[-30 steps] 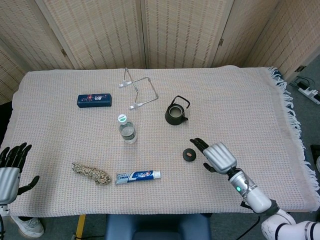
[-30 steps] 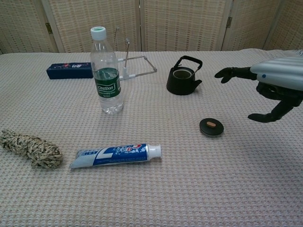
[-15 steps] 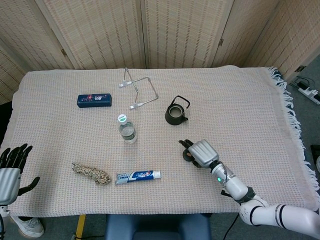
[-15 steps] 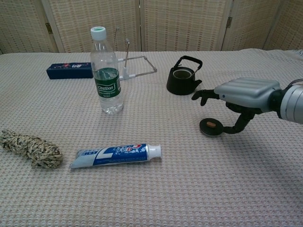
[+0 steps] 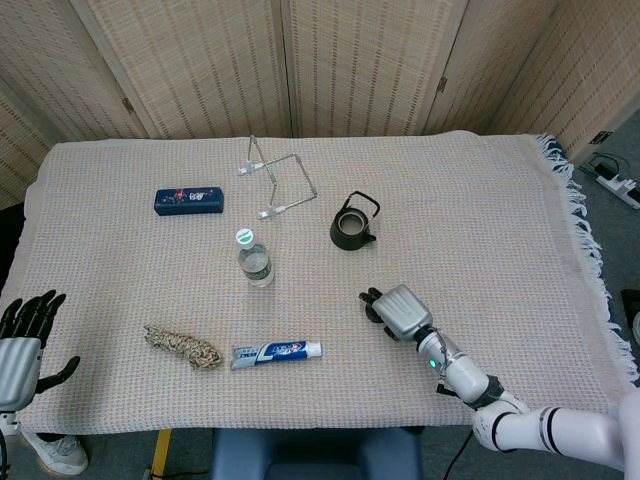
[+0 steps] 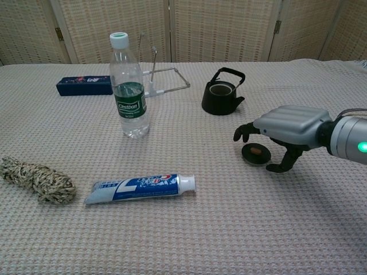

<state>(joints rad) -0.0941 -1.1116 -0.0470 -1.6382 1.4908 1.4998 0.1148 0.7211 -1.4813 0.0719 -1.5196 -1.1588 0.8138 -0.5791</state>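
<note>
Head view looks steeply down over the whole table; chest view faces low and nearer, sharing its middle

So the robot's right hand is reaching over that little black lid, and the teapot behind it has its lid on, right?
Not quite. The right hand does arch over the small black lid, fingers curled down around it, but the black teapot behind it is open: the chest view shows its bare rim and hollow inside. The lid lies on the cloth, apart from the pot.

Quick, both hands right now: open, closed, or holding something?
Left hand: open, holding nothing, at the table edge.
Right hand: fingers arched around the small black lid; grip cannot be told.
</note>
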